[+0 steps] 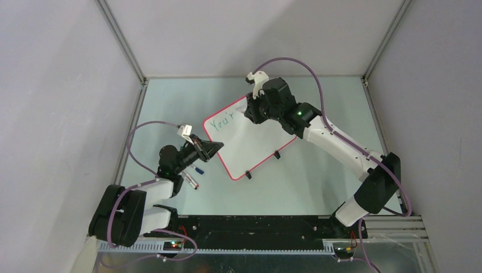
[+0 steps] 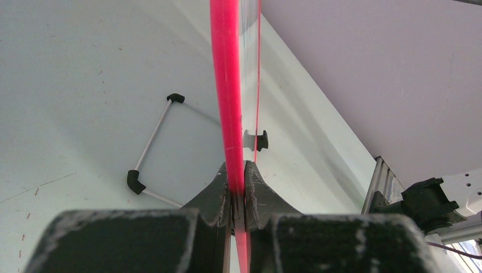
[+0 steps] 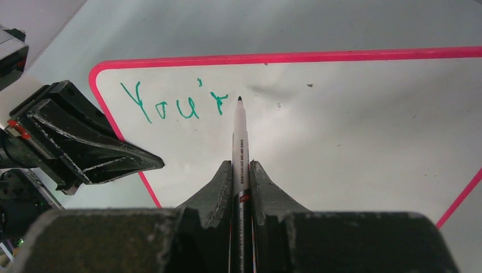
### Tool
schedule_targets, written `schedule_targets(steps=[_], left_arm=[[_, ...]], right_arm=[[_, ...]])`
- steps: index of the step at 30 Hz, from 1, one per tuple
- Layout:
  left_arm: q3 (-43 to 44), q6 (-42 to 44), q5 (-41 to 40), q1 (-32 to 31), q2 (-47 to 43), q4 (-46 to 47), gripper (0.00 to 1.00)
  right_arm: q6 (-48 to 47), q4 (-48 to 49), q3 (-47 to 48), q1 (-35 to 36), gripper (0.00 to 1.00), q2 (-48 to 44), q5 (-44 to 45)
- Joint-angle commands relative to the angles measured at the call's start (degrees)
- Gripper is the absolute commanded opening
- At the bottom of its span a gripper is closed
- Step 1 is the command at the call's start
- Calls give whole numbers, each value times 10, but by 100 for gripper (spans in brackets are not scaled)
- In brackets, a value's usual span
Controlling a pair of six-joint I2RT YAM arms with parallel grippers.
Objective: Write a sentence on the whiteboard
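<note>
The whiteboard [image 1: 253,142], glossy white with a pink rim, lies slantwise in the middle of the table. Green handwriting [image 3: 170,103] reading "You'r" runs along its upper left corner. My left gripper [image 1: 215,148] is shut on the board's left edge; in the left wrist view the pink rim [image 2: 226,85] runs straight up from between its closed fingers, the gripper [image 2: 237,166] clamping it. My right gripper [image 3: 241,165] is shut on a grey marker [image 3: 238,136]. The marker's dark tip [image 3: 239,100] sits at the board surface just right of the last letter.
Two black clip feet [image 1: 248,174] [image 1: 277,154] stick out from the board's near edge. Loose markers [image 1: 194,175] lie on the table beside the left arm. A thin white rod with black elbow ends [image 2: 152,142] shows left of the rim. Grey walls enclose the table.
</note>
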Motion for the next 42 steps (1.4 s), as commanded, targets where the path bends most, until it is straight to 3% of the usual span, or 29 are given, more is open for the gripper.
schedule_targets(steps=[1,42], left_arm=[[5,65,-5,-2,-6,-16,5],[4,67,-4,-2,-8,-20,5]], right_arm=[[-7,18,-5,-3,0,-9,10],[-4,9,16,-4,0,25,7]])
